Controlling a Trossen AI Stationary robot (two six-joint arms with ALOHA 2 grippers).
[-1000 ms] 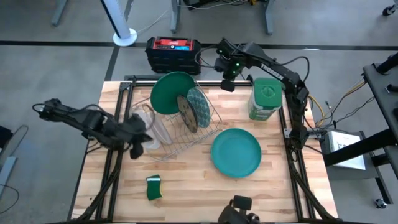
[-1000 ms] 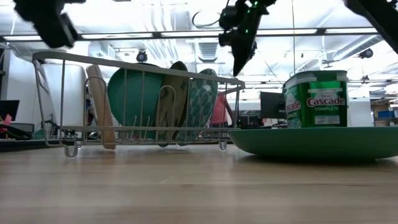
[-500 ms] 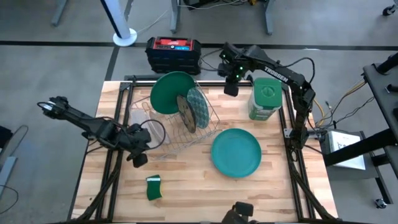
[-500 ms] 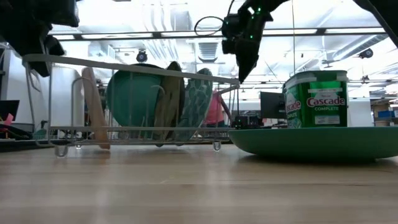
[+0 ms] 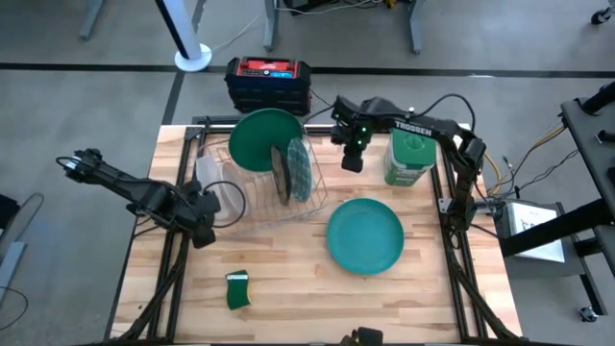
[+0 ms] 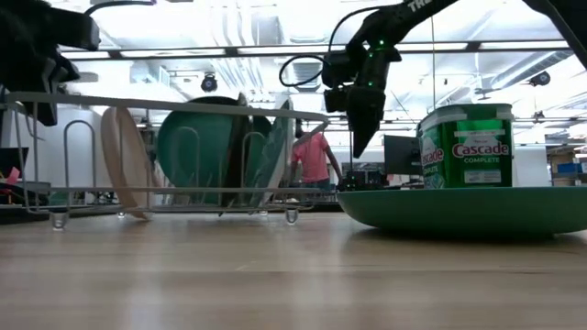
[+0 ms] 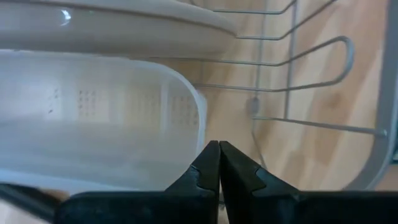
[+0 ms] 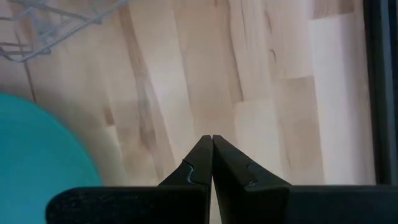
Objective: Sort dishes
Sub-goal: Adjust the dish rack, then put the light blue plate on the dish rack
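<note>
Left gripper (image 5: 202, 234): fingers pressed together, holding nothing — at the wire rack's (image 5: 252, 213) left end, beside a whitish-clear plate (image 5: 205, 173).
Right gripper (image 5: 352, 160): fingers pressed together, empty — held above the table (image 5: 288, 279) between the rack and the green canister (image 5: 411, 154).
Rack contents: dark green plate (image 5: 261, 142), a dark plate (image 5: 282, 174) and a patterned plate (image 5: 300, 165), all on edge.
Teal plate (image 5: 365, 234): flat on the table, right of the rack.
Other: 1 green sponge (image 5: 237, 289) near the front edge.

The green canister (image 6: 465, 147) reads "Cascade Complete" — the right arm (image 5: 420, 126), "Trossen".
</note>
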